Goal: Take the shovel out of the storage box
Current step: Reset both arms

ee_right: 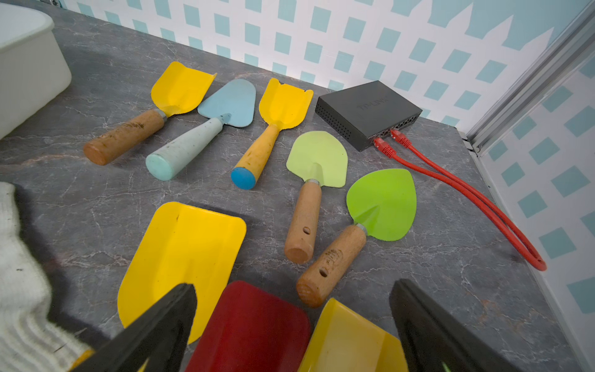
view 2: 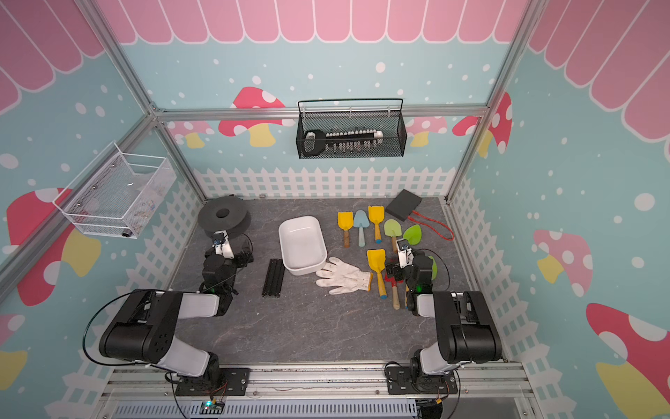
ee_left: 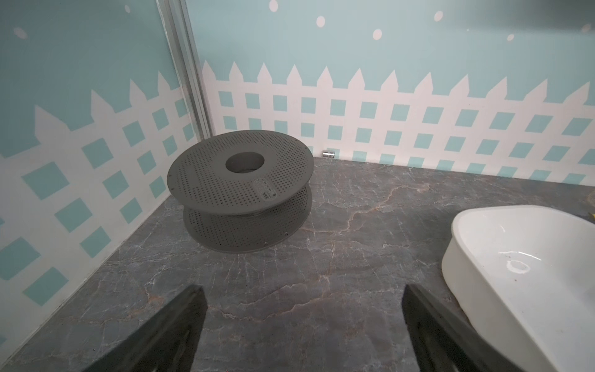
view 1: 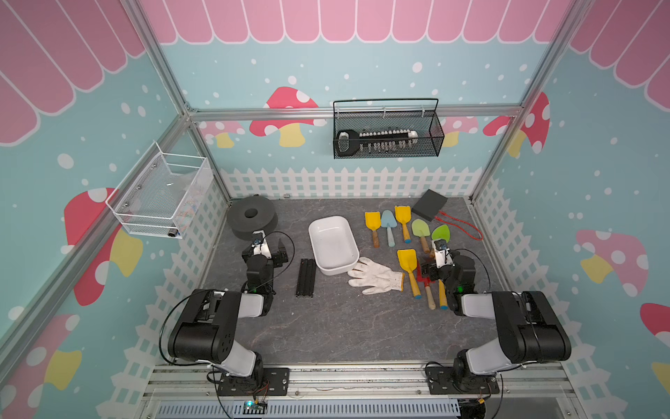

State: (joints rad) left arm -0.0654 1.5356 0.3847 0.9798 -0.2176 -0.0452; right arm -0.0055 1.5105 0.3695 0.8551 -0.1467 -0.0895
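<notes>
White plastic box (view 1: pixel 331 243) sits slantwise at mid-bench (view 1: pixel 326 326), and in both top views its floor shows bare (view 2: pixel 302 243). To its right, out on the bench, a far row of tools lies with blades toward the back wall, among them a blue shovel (ee_right: pixel 228 103) and a green shovel (ee_right: pixel 383 203). Nearer me lie a big yellow shovel (ee_right: pixel 180 257), a red shovel (ee_right: pixel 254 325) and another yellow blade (ee_right: pixel 347 341), side by side.

My right claw (ee_right: pixel 293 286) hangs over the red blade with its jaws spread wide, gripping nothing; it does not touch the blade. A white glove (view 1: pixel 375 277) lies between the box and the big yellow shovel, its fingertips right up against the box's near corner.

My left claw (ee_left: pixel 302 299) is spread wide too, with nothing in it, over bare bench, with the box just beside it and a grey spool (ee_left: pixel 240 174) ahead in the far left corner. A black switch (ee_right: pixel 367 111) with red cables sits in the far right corner.
</notes>
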